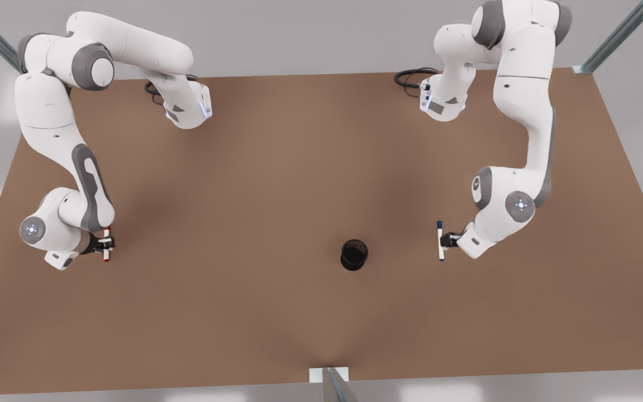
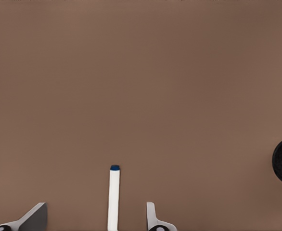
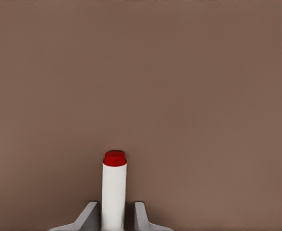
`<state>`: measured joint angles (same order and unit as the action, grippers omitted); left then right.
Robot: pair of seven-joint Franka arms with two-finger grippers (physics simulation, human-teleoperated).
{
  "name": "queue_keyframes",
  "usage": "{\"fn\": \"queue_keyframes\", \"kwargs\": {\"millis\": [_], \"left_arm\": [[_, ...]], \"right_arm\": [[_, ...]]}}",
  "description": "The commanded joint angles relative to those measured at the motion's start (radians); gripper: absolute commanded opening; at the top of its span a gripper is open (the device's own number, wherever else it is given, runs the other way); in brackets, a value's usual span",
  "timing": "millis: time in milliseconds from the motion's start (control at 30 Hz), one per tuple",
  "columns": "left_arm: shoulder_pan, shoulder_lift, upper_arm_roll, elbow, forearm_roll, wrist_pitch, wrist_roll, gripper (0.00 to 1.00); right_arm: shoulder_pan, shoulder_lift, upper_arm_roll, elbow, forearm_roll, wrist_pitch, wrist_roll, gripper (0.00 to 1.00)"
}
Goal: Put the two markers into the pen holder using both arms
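A: The jaws of the right gripper [image 3: 113, 216] are drawn in close against the white barrel of the red-capped marker [image 3: 114, 190], one finger on each side, so it looks clamped. In the front view that gripper [image 1: 105, 243] sits well off to the pen holder's [image 1: 354, 254] left, with the marker crossing its fingertips.

B: And the other one?

A: The left gripper [image 2: 96, 217] has its jaws standing wide. The blue-capped marker [image 2: 114, 197] lies between them, nearer one finger, with a clear gap to the other. From these views it does not appear pinched. In the front view this gripper [image 1: 445, 240] is at the marker [image 1: 440, 241], near the holder on its right side.

B: So which step is in hand?

A: Picking up, by the look of it. One marker seems secured; the other is only straddled. Whether either is off the brown table [image 1: 276, 184] cannot be told. Both markers are outside the holder, which stands upright between the two arms, closer to the blue-capped one.

B: What does the next move call for?

A: Likely the left jaws closing squarely on the barrel, then each arm lifting, tipping its marker upright and carrying it over the holder's narrow mouth, one at a time so the grippers do not crowd each other.
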<state>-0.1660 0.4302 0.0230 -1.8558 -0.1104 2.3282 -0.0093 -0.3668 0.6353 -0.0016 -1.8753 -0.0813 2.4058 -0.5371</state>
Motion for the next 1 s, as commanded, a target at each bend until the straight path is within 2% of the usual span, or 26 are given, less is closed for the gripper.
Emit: {"fn": "queue_keyframes", "kwargs": {"millis": [0, 200, 233, 267, 300, 333, 400, 533, 667, 700, 733, 833, 900, 933, 967], "left_arm": [[-0.001, 0.001, 0.0, -0.002, 0.001, 0.068, -0.043, 1.0], [-0.003, 0.036, 0.0, -0.008, 0.001, 0.111, -0.043, 0.99], [-0.01, 0.056, 0.0, -0.008, 0.001, 0.129, -0.043, 1.0], [-0.01, 0.076, 0.0, -0.008, 0.001, 0.145, -0.043, 1.0], [-0.01, 0.087, 0.0, -0.008, 0.001, 0.154, -0.043, 1.0], [-0.01, 0.099, 0.0, -0.008, 0.001, 0.174, -0.043, 0.98], [-0.012, 0.114, 0.0, -0.008, 0.003, 0.181, -0.041, 0.75], [-0.012, 0.153, 0.0, -0.006, 0.003, 0.206, -0.041, 0.72], [-0.017, 0.185, 0.0, -0.005, 0.005, 0.232, -0.041, 0.69], [-0.017, 0.186, 0.0, -0.005, 0.005, 0.232, -0.041, 0.67], [-0.017, 0.186, 0.0, -0.005, 0.008, 0.233, -0.041, 0.67], [-0.017, 0.193, 0.0, -0.002, 0.009, 0.235, -0.041, 0.63], [-0.017, 0.194, 0.0, 0.0, 0.009, 0.237, -0.041, 0.61], [-0.018, 0.194, 0.0, -0.002, 0.009, 0.241, -0.041, 0.56], [-0.018, 0.2, 0.0, 0.0, 0.009, 0.243, -0.041, 0.55]], "right_arm": [[0.002, 0.0, 0.0, 0.002, 0.002, 0.01, -0.044, 0.44], [0.008, -0.002, 0.0, 0.002, 0.002, 0.007, -0.031, 0.4], [0.008, -0.002, 0.0, 0.002, 0.002, 0.007, -0.031, 0.37], [0.008, -0.002, 0.0, 0.002, 0.002, 0.007, -0.031, 0.28], [0.008, -0.002, 0.0, 0.002, 0.003, 0.007, -0.031, 0.26], [0.006, -0.002, 0.0, 0.002, 0.003, 0.007, -0.032, 0.25], [0.009, -0.006, 0.002, 0.002, 0.002, 0.007, -0.031, 0.25], [0.011, -0.085, 0.052, 0.038, 0.006, -0.109, -0.015, 0.25], [0.006, -0.163, 0.202, 0.097, 0.008, -0.224, 0.06, 0.25], [0.002, -0.171, 0.291, 0.162, 0.008, -0.295, 0.117, 0.25], [0.005, -0.171, 0.336, 0.202, 0.008, -0.333, 0.143, 0.25], [-0.001, -0.172, 0.561, 0.229, 0.012, -0.307, 0.15, 0.25], [0.009, -0.16, 0.65, 0.229, 0.046, -0.245, 0.158, 0.25], [0.038, -0.146, 0.657, 0.229, 0.067, -0.217, 0.16, 0.25], [0.098, -0.143, 0.661, 0.229, 0.069, -0.166, 0.16, 0.25]]}}
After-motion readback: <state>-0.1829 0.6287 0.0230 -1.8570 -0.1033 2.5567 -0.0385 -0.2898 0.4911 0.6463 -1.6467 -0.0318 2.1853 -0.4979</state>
